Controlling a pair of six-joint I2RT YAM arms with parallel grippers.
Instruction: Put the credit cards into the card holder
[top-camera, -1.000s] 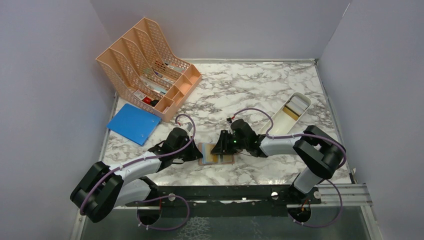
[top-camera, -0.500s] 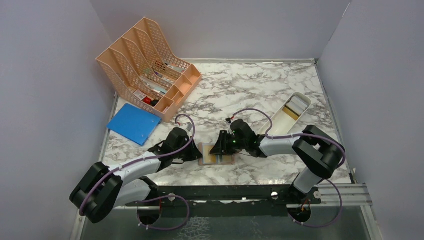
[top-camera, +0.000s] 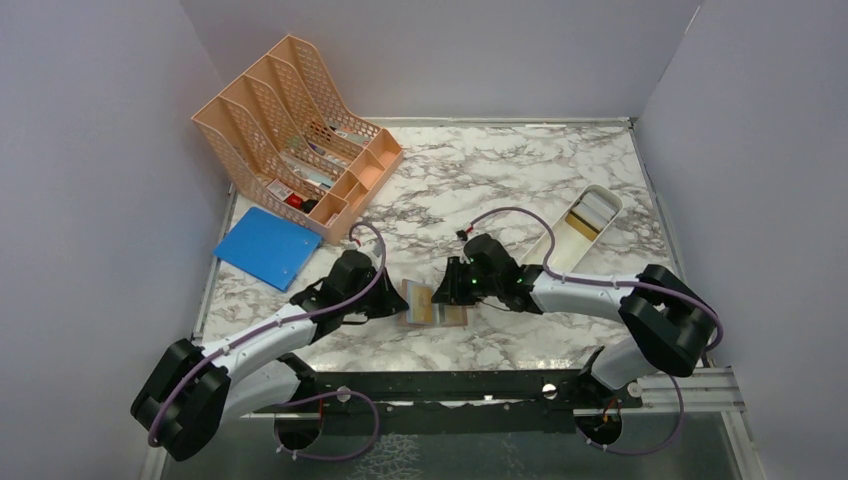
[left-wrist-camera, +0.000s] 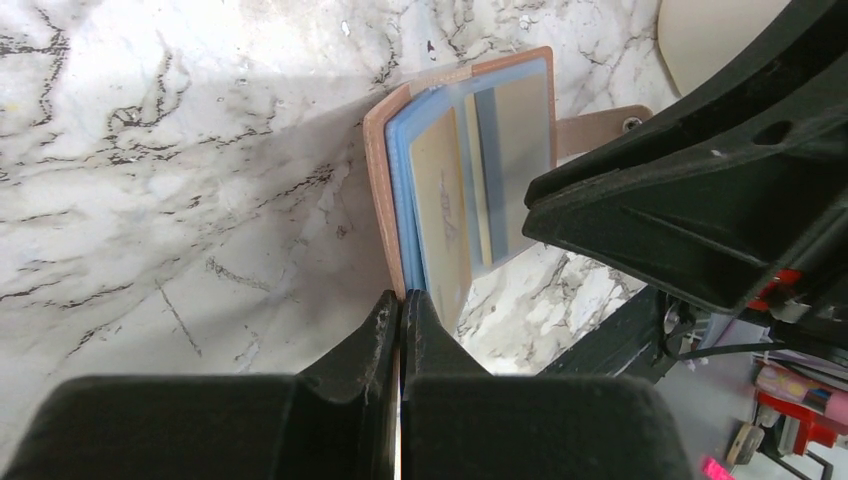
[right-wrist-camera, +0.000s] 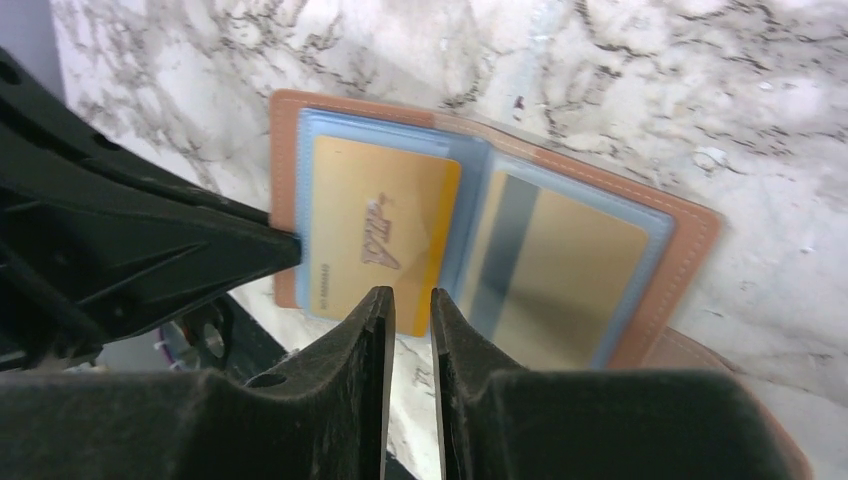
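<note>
At the near centre of the marble tabletop (top-camera: 560, 165), the card holder (right-wrist-camera: 478, 215) lies open, its left leaf tilted up off the table, with its light blue lining facing up and its snap tab (left-wrist-camera: 600, 125) extending from 1 side. 2 credit cards sit in its clear pockets. The gold credit card (right-wrist-camera: 385, 235) occupies 1 leaf, with its inner edge projecting past the pocket. The second credit card (right-wrist-camera: 565, 280), which carries a dark stripe, occupies the other leaf.

The right tool (right-wrist-camera: 411, 295) hovers over the projecting edge of the gold credit card. Its fingers stand a narrow slit apart, and nothing is seen clamped between them.

The left tool (left-wrist-camera: 401, 300) is clenched, fingers pressed together, with its tips against the outer edge of the card holder. Whether a layer of the cover is pinched between them cannot be determined.

Further right and toward the back, a white tray (top-camera: 560, 250) rests on the tabletop. A blue folder (top-camera: 268, 247) lies at the left, and a peach mesh organiser (top-camera: 295, 130) stands behind it in the far left corner.
</note>
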